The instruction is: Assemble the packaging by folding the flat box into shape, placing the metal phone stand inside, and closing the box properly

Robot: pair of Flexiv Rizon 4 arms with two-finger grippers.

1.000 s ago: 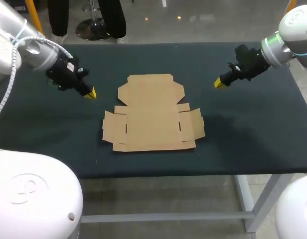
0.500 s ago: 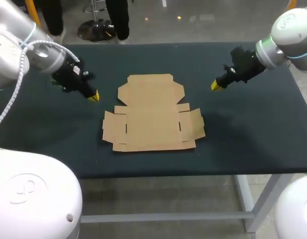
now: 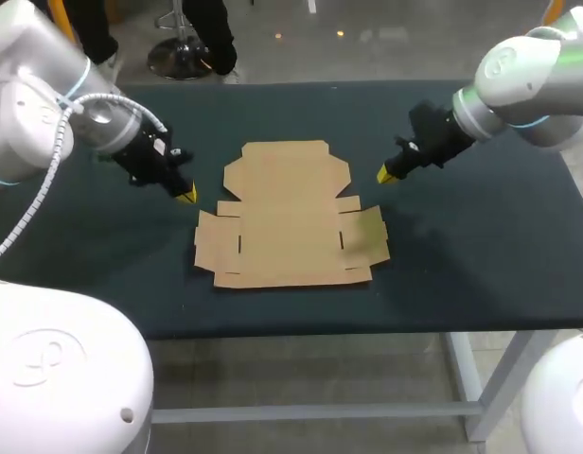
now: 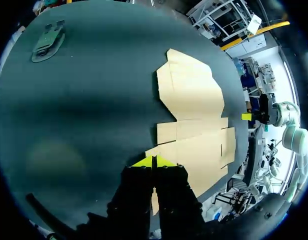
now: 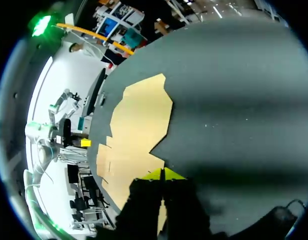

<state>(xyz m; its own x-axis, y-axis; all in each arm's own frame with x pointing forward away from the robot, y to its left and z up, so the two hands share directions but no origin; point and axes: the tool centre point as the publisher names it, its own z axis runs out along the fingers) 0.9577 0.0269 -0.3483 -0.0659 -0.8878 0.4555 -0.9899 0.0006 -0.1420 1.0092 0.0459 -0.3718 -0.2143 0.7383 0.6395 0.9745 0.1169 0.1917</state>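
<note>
Cardboard lies wholly flat: the box blank [image 3: 287, 216] sits unfolded in the middle of the tabletop [image 3: 481, 255], no flap raised, so folding, loading and closing all seem left to do. The left tool [image 3: 185, 196] and right tool [image 3: 383, 175] hover just off its two sides, each with yellow tips pressed together, holding nothing. A small grey piece, probably the metal phone stand [image 4: 48, 42], lies well apart from the blank.
</note>
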